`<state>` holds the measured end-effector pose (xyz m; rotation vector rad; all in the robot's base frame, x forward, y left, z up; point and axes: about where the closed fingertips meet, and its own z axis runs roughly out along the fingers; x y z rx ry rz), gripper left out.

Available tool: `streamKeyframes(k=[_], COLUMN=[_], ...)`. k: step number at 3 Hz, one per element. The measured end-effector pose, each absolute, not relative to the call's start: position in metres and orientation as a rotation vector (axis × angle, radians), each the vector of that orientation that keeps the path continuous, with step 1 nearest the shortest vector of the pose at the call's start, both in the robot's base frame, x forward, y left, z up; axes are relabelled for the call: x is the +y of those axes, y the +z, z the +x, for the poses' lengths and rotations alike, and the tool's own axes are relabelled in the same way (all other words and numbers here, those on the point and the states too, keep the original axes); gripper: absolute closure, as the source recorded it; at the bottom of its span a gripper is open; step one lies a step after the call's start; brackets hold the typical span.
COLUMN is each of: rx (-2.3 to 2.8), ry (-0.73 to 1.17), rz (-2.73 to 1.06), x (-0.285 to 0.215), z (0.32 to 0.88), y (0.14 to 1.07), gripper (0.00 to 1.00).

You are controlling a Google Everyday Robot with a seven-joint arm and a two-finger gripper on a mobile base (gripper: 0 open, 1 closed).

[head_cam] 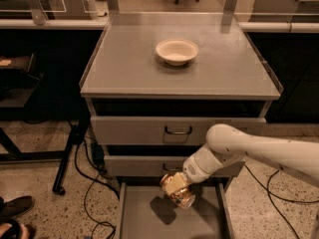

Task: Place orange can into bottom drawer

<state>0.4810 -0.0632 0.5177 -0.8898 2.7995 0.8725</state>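
Item 1: orange can. Shiny orange-gold drink can with mottled print, tilted, held clear of the drawer floor. It sits below the front edge of the cabinet top, slightly right of centre. Its shadow falls on the drawer floor to its lower left.

Item 2: gripper. At the end of the white arm, which enters from the right edge of the view. The pincer is clamped on the orange can, over the rear part of the bottom drawer.

Item 3: bottom drawer. Grey metal tray with thin side walls, pulled out toward the camera. Its floor is bare apart from the shadow.

Item 4: two upper drawers. Both closed. The top one carries a dark wire handle; the second is partly hidden by the arm.

Item 5: cream bowl. Round, upright, near the middle of the cabinet top, slightly left of centre.

Item 6: floor. Black cables beside the cabinet's left side; a shoe at the lower left corner of the view.
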Motion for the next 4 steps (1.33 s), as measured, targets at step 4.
streamKeyframes(k=[4], rx=[2.937], ry=[1.110], rz=[-0.493], x=[-0.085], z=[0.470], y=[0.363], gripper=[1.00])
